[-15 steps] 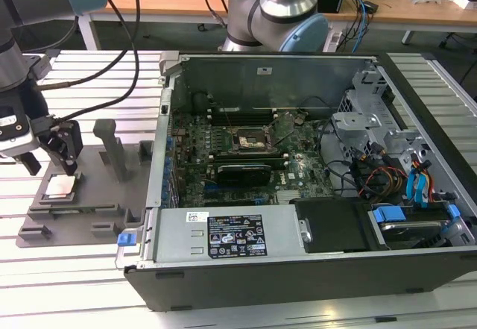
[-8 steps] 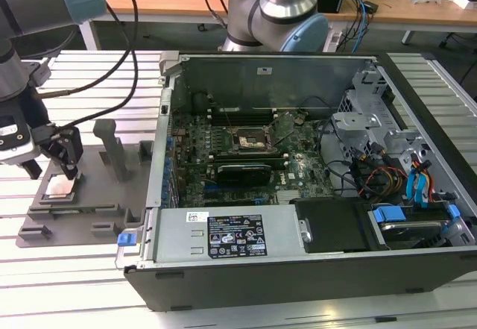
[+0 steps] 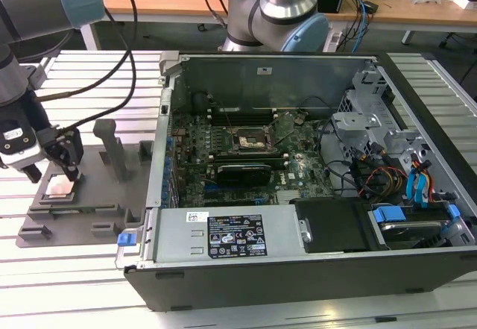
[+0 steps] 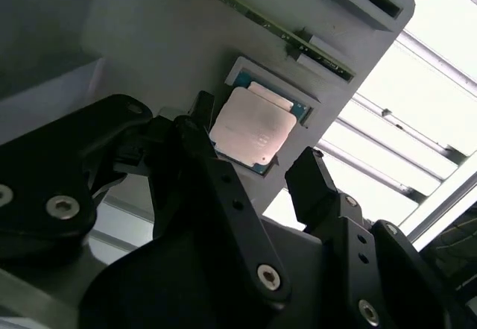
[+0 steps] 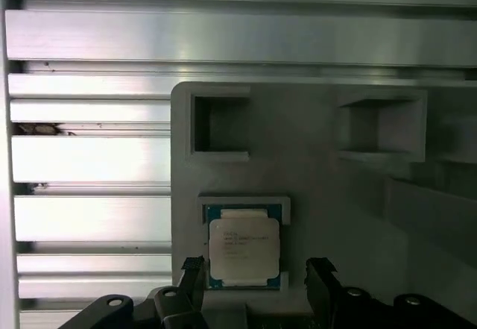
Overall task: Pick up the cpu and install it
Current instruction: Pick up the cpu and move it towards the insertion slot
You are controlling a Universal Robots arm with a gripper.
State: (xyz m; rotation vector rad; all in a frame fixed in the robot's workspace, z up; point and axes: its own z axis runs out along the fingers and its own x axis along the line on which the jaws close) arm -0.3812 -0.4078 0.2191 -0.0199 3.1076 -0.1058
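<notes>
Fingers [image 5: 322, 284] stood released, straddling the cpu [image 5: 244, 248]; judged light, stiff, fragile underneath, best gripped by opposite edges.

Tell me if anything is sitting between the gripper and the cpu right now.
Nothing visible does. The cpu lies bare in its recess in the grey holder, and the gripper hangs just above it, jaws open to either side, with no object between them.
</notes>
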